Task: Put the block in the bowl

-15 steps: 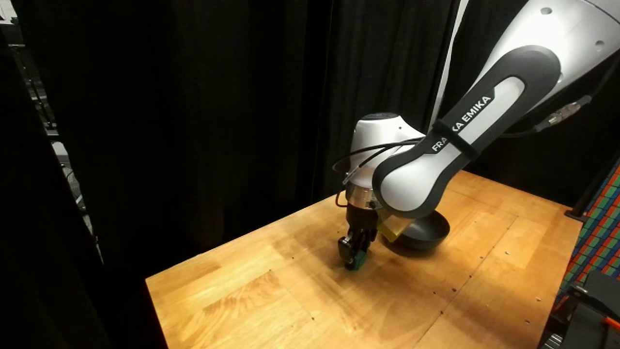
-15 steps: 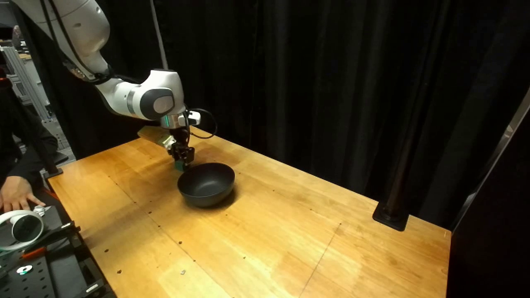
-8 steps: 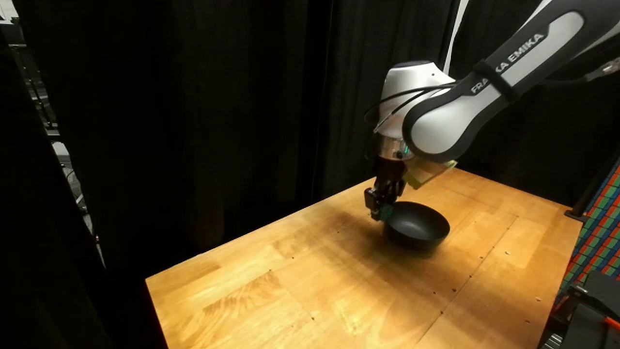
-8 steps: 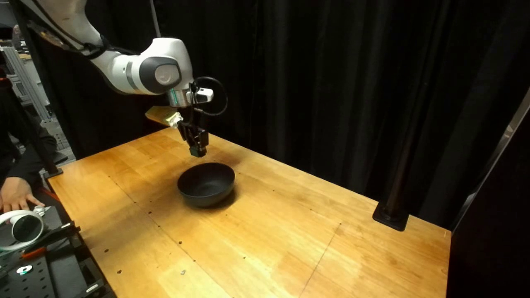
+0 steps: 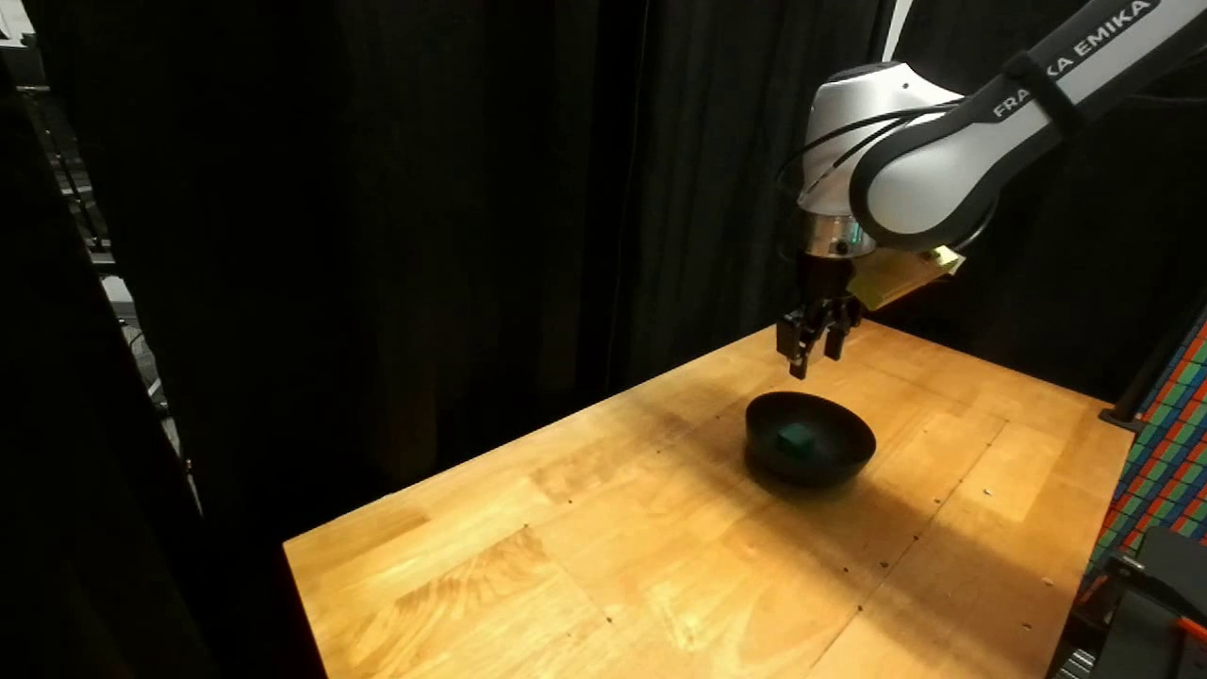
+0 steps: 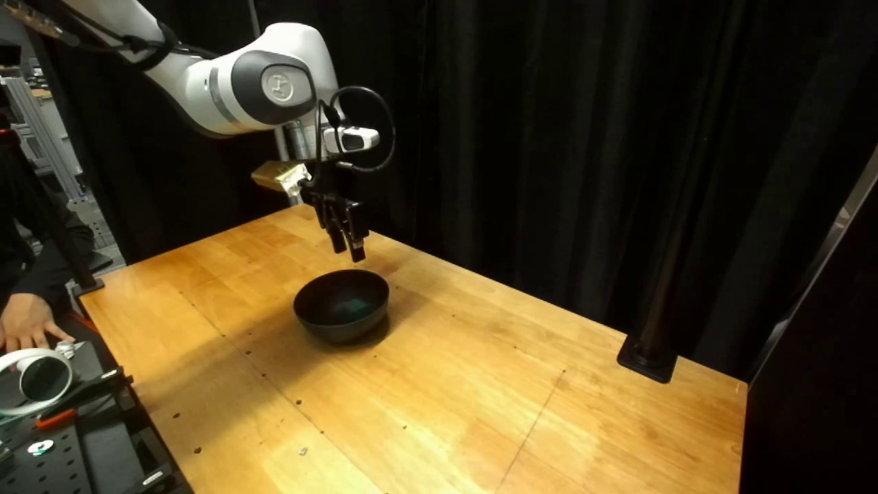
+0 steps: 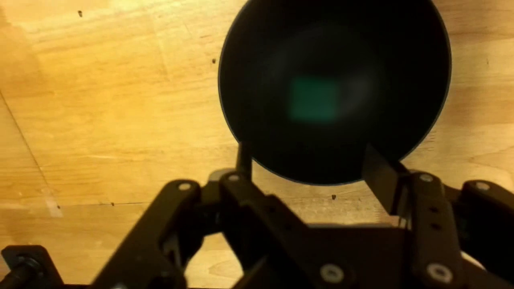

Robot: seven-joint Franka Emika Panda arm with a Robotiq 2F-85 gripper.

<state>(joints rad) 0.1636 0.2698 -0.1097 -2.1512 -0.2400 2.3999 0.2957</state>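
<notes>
The green block [image 5: 795, 439] lies inside the black bowl [image 5: 842, 445], and both also show in an exterior view, the block [image 6: 354, 307] near the middle of the bowl [image 6: 338, 333]. In the wrist view the block [image 7: 314, 100] looks blurred and sits on the bottom of the bowl [image 7: 405, 68]. My gripper [image 5: 817, 365] hangs above the bowl with its fingers apart and nothing between them. In an exterior view the gripper [image 6: 348, 252] is over the bowl's far side. In the wrist view the open fingers [image 7: 306, 149] overlap the bowl's near rim.
The bowl stands on a wooden table [image 5: 585, 566]. A black post base [image 6: 647, 358] is fixed near one table edge. Dark curtains [image 6: 549, 137] hang behind. A person's hand [image 6: 31, 322] and a white ring-shaped controller [image 6: 44, 381] are beside the table.
The arm has risen from the table and moved over the bowl with the block. The gripper has opened, and the block has dropped into the bowl. The bowl has not moved.
</notes>
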